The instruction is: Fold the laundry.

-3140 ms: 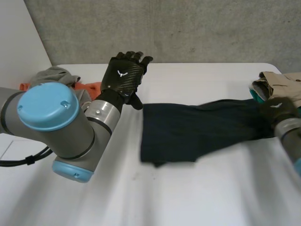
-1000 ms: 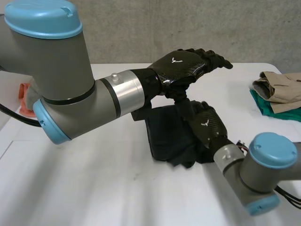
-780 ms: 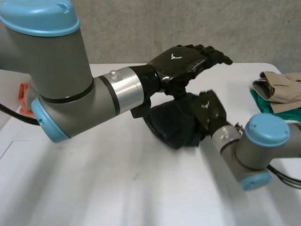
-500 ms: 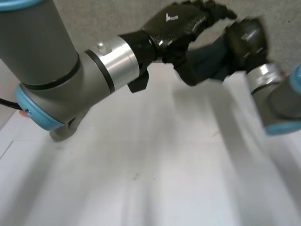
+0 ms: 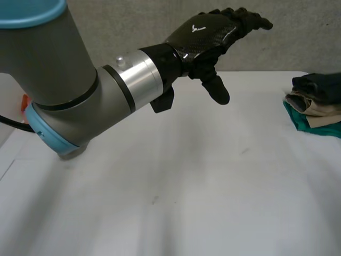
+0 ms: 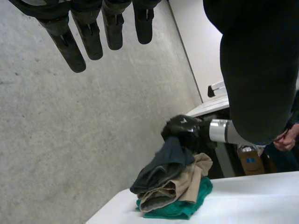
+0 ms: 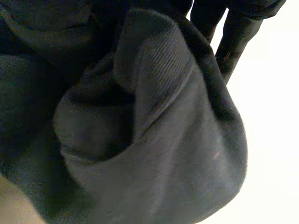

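Observation:
A folded dark navy garment (image 5: 321, 84) lies on top of a pile at the table's right edge, over a tan piece (image 5: 314, 104) and a teal piece (image 5: 315, 126). In the left wrist view my right hand (image 6: 183, 132) sits on the top of that dark garment (image 6: 161, 168), fingers curled into its cloth. The right wrist view shows bunched dark cloth (image 7: 154, 140) under my right hand's fingers (image 7: 232, 35). My left hand (image 5: 210, 33) hangs high above the table's far middle, fingers (image 6: 88, 35) straight, holding nothing.
The white table (image 5: 186, 186) stretches bare in front of me. A sliver of orange cloth (image 5: 24, 102) peeks out behind my left arm at the far left. Beyond the table's right end are a person's hand (image 6: 287, 138) and a cardboard box (image 6: 252, 161).
My right hand closed on the dark garment at the table's middle, lifted it and carried it right onto the pile. My left hand stayed raised and open.

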